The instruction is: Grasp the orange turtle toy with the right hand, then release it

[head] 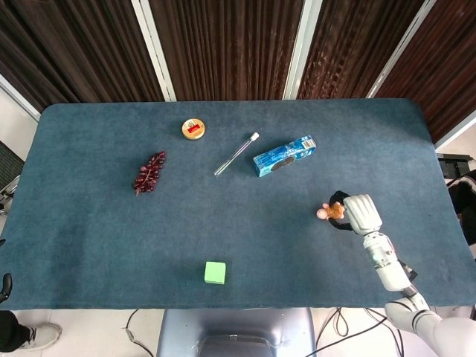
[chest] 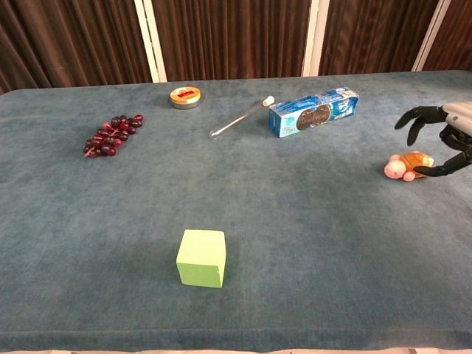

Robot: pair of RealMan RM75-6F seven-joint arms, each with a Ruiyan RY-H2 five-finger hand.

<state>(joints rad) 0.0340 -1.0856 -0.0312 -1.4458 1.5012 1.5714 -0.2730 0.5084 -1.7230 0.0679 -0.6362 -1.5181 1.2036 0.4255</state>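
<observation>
right hand (chest: 448, 134) cut off by chest view's right edge, orange turtle toy (head: 332, 211) partly hidden under it overhead

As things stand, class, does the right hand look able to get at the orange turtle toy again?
Probably yes. The right hand is open with fingers spread right beside the orange turtle toy, which sits on the table with nothing between them.

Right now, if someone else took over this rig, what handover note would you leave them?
Right hand: fingers spread, arched above and beside the orange turtle toy, holding nothing.
Left hand: only just in the head view, at its left edge.
The turtle lies on the table near its right edge, free of the fingers as far as the chest view shows.
Done: grasp and release look complete.
Left: probably only drawing the right hand clear.
</observation>
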